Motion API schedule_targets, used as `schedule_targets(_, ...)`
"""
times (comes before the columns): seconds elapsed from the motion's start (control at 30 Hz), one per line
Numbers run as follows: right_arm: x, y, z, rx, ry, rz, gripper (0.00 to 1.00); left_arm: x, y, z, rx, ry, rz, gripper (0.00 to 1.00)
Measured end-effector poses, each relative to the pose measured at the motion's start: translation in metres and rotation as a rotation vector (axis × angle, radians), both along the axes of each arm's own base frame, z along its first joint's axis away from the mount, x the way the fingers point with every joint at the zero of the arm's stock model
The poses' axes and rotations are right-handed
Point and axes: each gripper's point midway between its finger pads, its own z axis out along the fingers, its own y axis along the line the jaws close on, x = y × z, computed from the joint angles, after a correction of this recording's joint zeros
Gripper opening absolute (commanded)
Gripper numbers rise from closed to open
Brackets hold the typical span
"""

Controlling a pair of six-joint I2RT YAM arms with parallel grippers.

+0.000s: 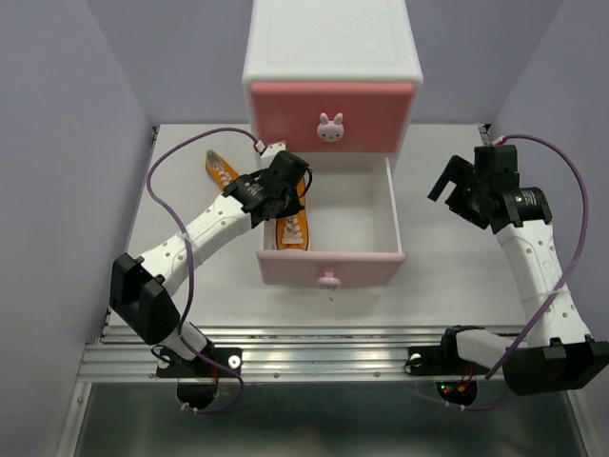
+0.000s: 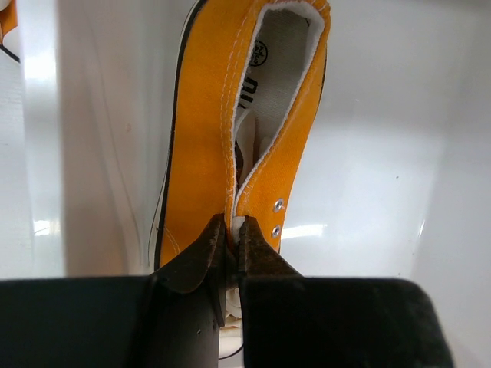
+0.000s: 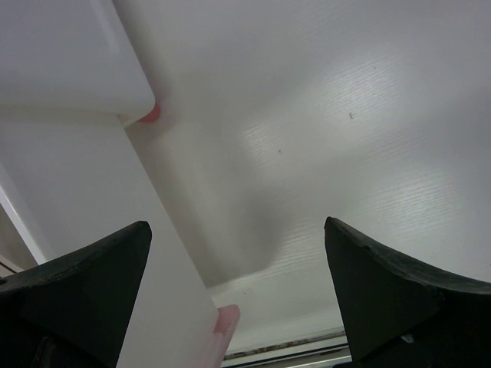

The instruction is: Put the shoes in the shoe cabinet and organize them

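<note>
Left gripper (image 2: 232, 234) is clamped on the orange sneaker (image 2: 203, 138), black fingers pinching the canvas edge of the upper right beside two small metal eyelets. Shoe lies along the left side of the pulled-out lower drawer (image 1: 394, 214), inside its white walls. Cannot tell whether the sole sits flat on the drawer floor.

Right gripper (image 3: 236, 228) is spread wide with nothing between the fingers, held over the table (image 1: 457, 286) to the right of the drawer, apart from it.

Materials: woven orange canvas with pale stitching, dark trim line along a white sole, white padded collar and insole. Shoe cabinet (image 1: 333, 43) is smooth moulded white plastic with rounded corners. Upper drawer (image 1: 285, 114) is darker pink and shut. Lower drawer front is pale pink. Each carries a bunny knob (image 1: 330, 127).

Views: the overhead camera and a corner of the left wrist view show the second orange sneaker (image 1: 221, 171), lying on the table left of the drawer, just behind the left arm. Only the left wrist camera shows the pinch point and the glossy drawer interior with light glare. Right wrist camera shows a finely ribbed white tabletop, a rounded white plastic corner with a dab of pink under it, and the drawer's outer wall.

Writing: round printed mark and dark letters on the insole, too cut off to read.
</note>
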Motion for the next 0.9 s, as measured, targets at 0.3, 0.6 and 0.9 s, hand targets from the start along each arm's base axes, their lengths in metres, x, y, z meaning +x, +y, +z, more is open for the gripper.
schedule_targets(0.3, -0.001, 0.0, -0.003, -0.001, 0.007, 0.0, 1.0, 0.004, -0.005, -0.015, -0.011, 0.032, 0.026, 0.0)
schedule_targets(0.6, -0.001, -0.001, -0.003, -0.005, 0.004, -0.003, 1.0, 0.007, -0.008, -0.033, -0.002, 0.071, 0.061, 0.07)
schedule_targets(0.9, -0.001, -0.001, -0.003, -0.006, 0.004, -0.005, 1.0, 0.008, -0.014, -0.031, -0.051, 0.077, 0.083, 0.62)
